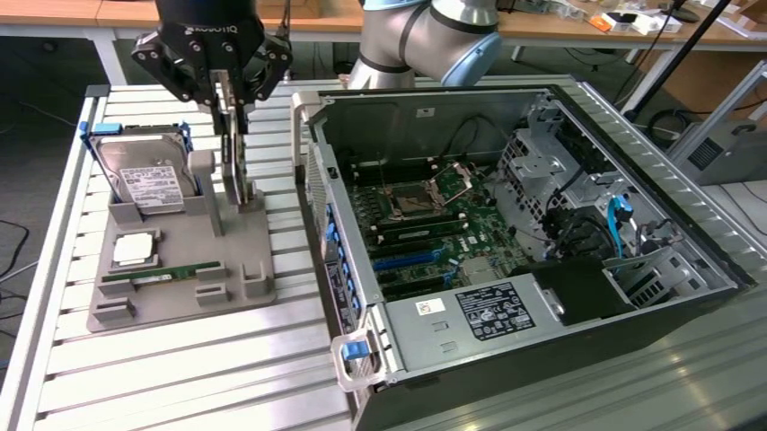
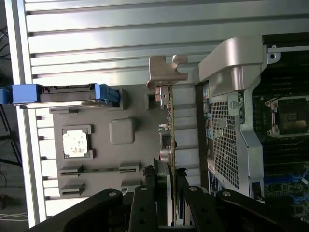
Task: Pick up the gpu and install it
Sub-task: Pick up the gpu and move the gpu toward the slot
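At the gray holder's (image 1: 180,296) edge beside the computer case (image 1: 480,224), exterior view: gpu (image 1: 243,175) standing on edge, gripper (image 1: 235,126) clamped over its top. Wrist view: gripper (image 2: 166,176) grasping gpu (image 2: 169,130) across both faces; silver bracket (image 2: 166,72) at the opposite end.

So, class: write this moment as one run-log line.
pincer: at gpu's upper edge | gpu: upright in grey holder | hard drive: same holder | computer case: open
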Robot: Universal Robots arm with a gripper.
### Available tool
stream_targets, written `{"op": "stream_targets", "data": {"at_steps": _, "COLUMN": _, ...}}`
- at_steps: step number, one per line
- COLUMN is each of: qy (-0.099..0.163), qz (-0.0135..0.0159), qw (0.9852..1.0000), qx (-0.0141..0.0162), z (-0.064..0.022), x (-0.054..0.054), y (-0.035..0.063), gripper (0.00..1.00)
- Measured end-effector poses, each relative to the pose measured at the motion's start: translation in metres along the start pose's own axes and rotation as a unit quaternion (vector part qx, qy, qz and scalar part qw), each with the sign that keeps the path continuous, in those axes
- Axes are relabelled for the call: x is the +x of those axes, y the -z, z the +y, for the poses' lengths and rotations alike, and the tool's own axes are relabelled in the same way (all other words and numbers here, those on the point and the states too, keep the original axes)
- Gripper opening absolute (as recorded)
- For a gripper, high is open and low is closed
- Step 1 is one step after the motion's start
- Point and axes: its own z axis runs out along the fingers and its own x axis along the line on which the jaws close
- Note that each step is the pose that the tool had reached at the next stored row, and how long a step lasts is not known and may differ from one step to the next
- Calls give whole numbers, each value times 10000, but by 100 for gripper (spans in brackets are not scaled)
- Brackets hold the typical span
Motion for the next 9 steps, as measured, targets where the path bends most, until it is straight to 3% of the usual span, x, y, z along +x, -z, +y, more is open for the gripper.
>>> {"op": "stream_targets", "data": {"at_steps": 9, "qy": 0, "qz": 0, "qw": 10000, "qx": 0, "z": 1, "x": -1, "y": 20, "gripper": 27}}
